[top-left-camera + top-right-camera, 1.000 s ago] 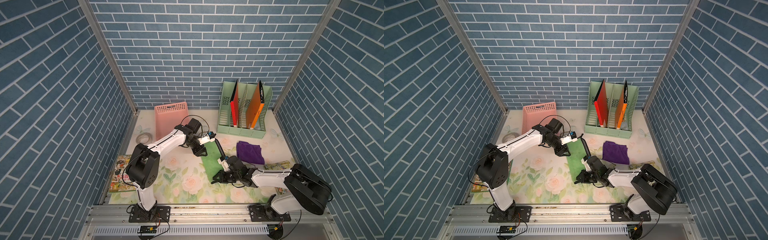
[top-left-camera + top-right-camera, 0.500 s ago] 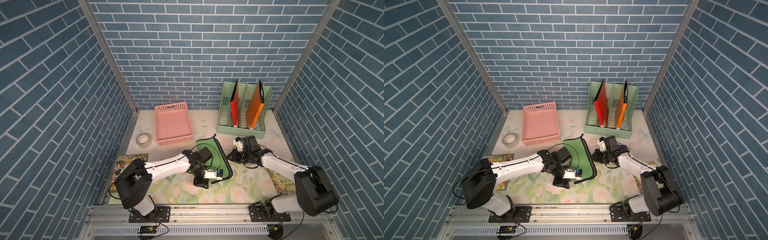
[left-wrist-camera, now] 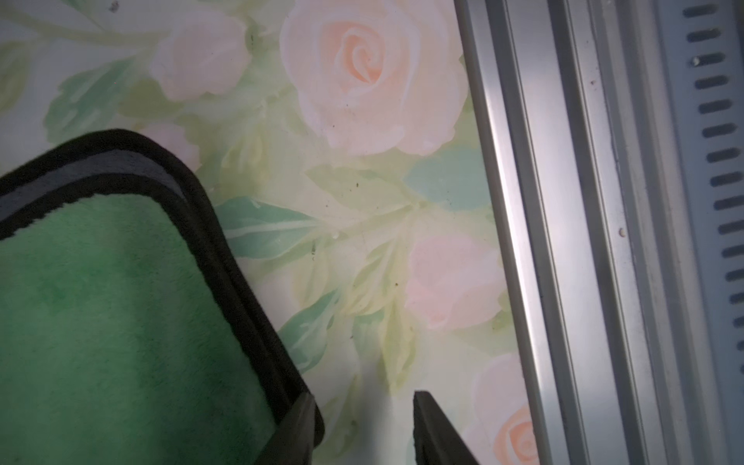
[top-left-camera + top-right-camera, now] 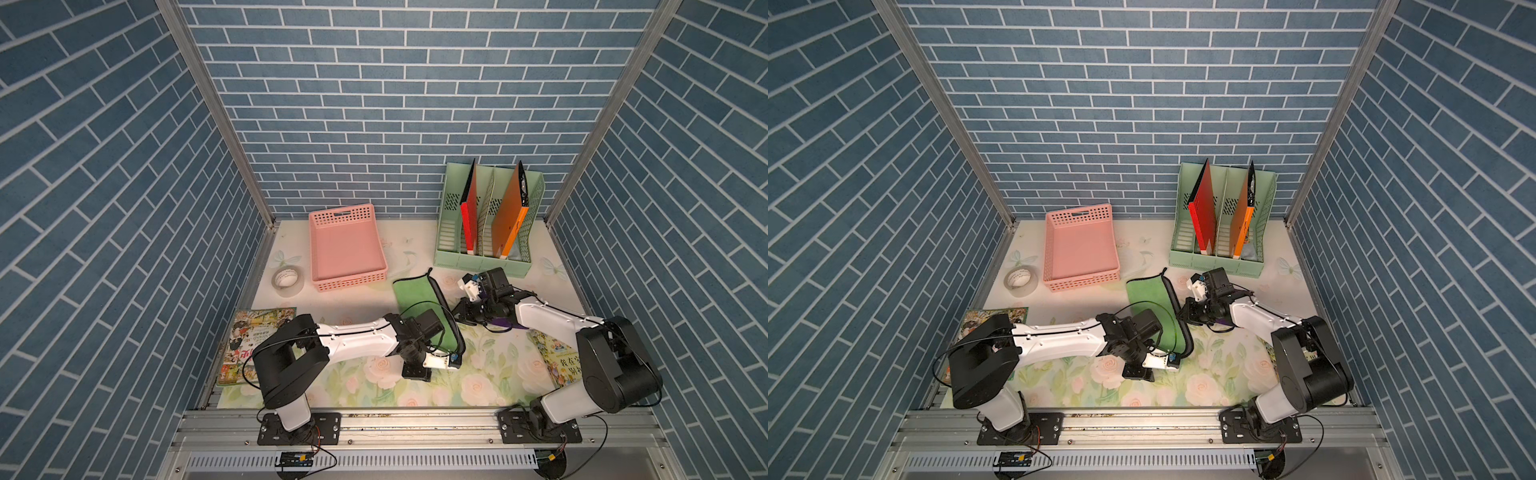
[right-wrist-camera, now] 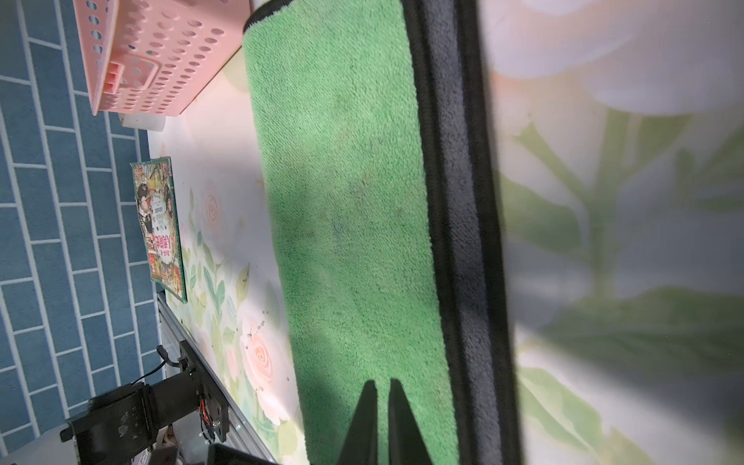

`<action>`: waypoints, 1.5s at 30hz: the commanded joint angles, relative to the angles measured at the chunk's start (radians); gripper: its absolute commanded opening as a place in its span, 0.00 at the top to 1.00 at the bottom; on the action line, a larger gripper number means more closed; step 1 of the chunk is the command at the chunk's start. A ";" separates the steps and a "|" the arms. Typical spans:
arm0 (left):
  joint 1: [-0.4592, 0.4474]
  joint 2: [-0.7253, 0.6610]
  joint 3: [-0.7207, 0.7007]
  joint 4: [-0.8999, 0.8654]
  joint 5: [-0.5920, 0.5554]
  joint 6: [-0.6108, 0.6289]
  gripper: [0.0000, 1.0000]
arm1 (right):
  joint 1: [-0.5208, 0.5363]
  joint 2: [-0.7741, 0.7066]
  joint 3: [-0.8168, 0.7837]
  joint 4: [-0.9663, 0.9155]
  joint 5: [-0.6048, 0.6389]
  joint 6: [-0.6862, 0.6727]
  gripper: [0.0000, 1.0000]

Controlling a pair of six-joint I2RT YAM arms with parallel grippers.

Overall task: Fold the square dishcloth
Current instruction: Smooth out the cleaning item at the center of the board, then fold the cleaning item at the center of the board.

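The green dishcloth [image 4: 415, 291] [image 4: 1150, 295] with a black border lies doubled into a long strip mid-table. My left gripper [image 4: 415, 371] [image 4: 1138, 371] sits low at the strip's near end. In the left wrist view its jaws [image 3: 362, 396] stand open, one fingertip [image 3: 300, 418] over the cloth's black edge [image 3: 249, 322], nothing between them. My right gripper [image 4: 461, 316] [image 4: 1185, 313] is at the strip's right side. Seen from the right wrist, its fingertips [image 5: 382, 382] are shut over the green pile [image 5: 346, 181], holding nothing.
A pink basket [image 4: 347, 249] and a tape roll [image 4: 286, 280] sit at the back left. A green file rack [image 4: 486, 257] with red and orange folders stands at the back right. Picture books [image 4: 253, 345] [image 4: 561, 361] lie at both sides. A purple cloth [image 4: 500, 322] peeks from under my right arm. The metal rail [image 3: 563, 201] runs close to my left gripper.
My left arm has gone from the cloth's far end to its near end. My right arm has left the near end for the cloth's right side, and its fingers have closed.
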 commanded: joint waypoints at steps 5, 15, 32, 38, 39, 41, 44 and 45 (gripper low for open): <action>-0.004 0.059 0.012 -0.005 -0.107 0.041 0.54 | 0.024 0.005 0.028 0.015 -0.053 -0.038 0.89; 0.005 0.011 0.029 -0.269 -0.019 0.212 0.66 | 0.130 0.183 0.193 0.008 -0.064 -0.064 0.90; 0.090 -0.087 0.070 -0.187 0.028 0.065 0.55 | 0.124 0.399 0.296 0.015 -0.022 -0.073 0.96; 0.059 -0.053 0.013 -0.039 -0.057 0.048 0.48 | 0.120 0.394 0.269 0.044 -0.033 -0.063 0.96; 0.059 -0.049 0.004 -0.015 -0.076 0.049 0.48 | 0.120 0.395 0.267 0.044 -0.033 -0.064 0.96; 0.059 -0.039 -0.019 0.019 -0.110 0.065 0.47 | 0.120 0.401 0.260 0.046 -0.032 -0.063 0.97; 0.060 -0.016 -0.040 0.029 -0.132 0.072 0.46 | 0.120 0.402 0.249 0.052 -0.032 -0.064 0.97; 0.059 -0.011 -0.046 0.032 -0.135 0.073 0.46 | 0.120 0.401 0.246 0.054 -0.031 -0.064 0.97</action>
